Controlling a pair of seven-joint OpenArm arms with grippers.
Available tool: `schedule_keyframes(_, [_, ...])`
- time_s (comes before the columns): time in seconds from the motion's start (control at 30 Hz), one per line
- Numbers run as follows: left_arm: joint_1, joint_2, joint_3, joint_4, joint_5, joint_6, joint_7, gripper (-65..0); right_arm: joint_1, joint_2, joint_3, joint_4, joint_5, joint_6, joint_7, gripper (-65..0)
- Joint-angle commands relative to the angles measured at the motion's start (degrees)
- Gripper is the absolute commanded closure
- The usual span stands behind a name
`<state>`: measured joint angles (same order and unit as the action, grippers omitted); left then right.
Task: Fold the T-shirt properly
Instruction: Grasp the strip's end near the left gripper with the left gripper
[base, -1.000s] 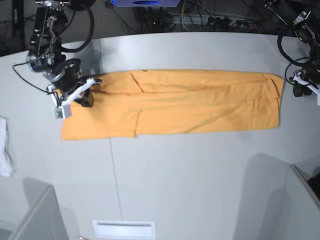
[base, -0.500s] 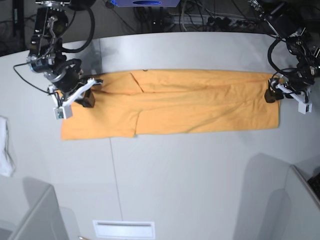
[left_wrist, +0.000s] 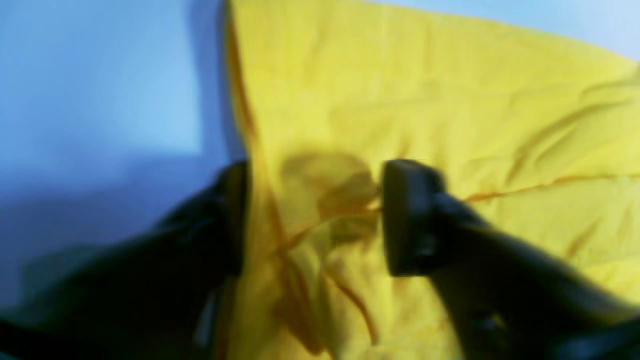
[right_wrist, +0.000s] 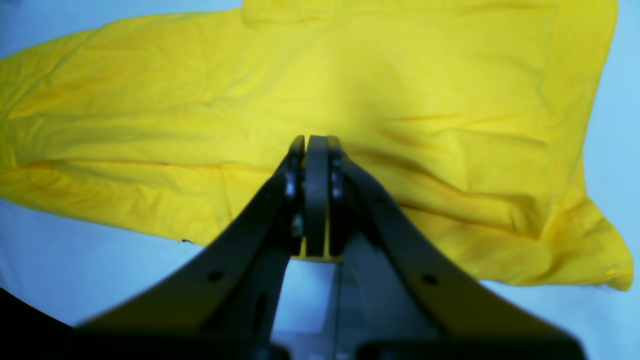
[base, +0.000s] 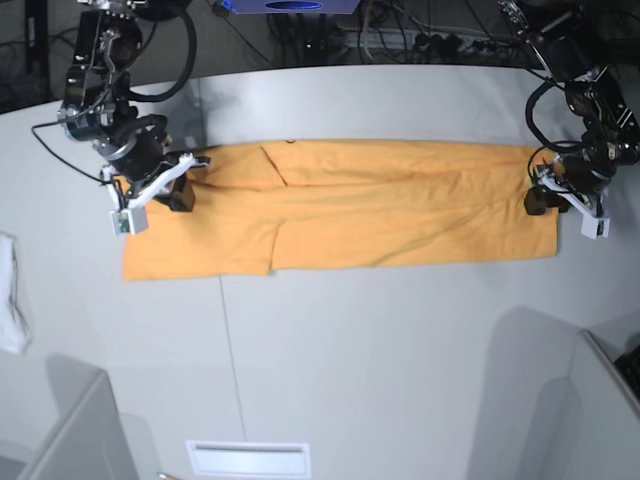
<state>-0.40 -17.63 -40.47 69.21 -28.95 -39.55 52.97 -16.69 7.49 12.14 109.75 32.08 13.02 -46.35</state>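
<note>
T-shirt (base: 380, 205): plain orange-yellow cloth, folded lengthwise into a long narrow band. Lies flat on the counter (base: 400, 340), running left to right across the base view. Long fold line down the middle; a diagonal crease near the left end; a short step in the lower edge left of centre. Right end slightly bunched and wrinkled. No lettering visible.

The T-shirt (base: 380, 205) lies across the table (base: 400, 350), one hand (base: 180, 195) at each end.
</note>
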Motion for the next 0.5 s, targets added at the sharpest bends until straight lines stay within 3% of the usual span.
schedule_keyframes(0.0, [-0.2, -0.4, 0.2, -0.9, 1.6, -0.3, 2.5, -20.9, 0.5, 0.4, 0.1, 1.1, 0.6, 0.3, 1.3, 0.0])
schedule_keyframes(0.07, [-0.3, -0.6, 0.2, -2.5, 1.7, -0.3, 2.3, -3.5, 0.5, 0.3, 0.2, 1.1, 0.7, 0.3, 1.4, 0.0])
schedule_keyframes(0.1, [-0.3, -1.2, 0.2, -3.0, 1.7, -0.3, 2.3, 0.0, 0.5, 0.3, 0.3, 1.1, 0.7, 0.3, 1.4, 0.0])
schedule_keyframes(0.33, [-0.2, -4.2, 0.0, -2.7, 1.4, -0.3, -1.8, 0.0, 0.4, 0.3, 0.4, 1.0, 0.7, 0.3, 1.4, 0.0])
schedule_keyframes(0.47, [0.4, -4.6, -1.6, 3.8, 1.8, -0.3, -1.8, 0.0, 0.4, 0.3, 0.4, 1.0, 0.7, 0.3, 1.4, 0.0])
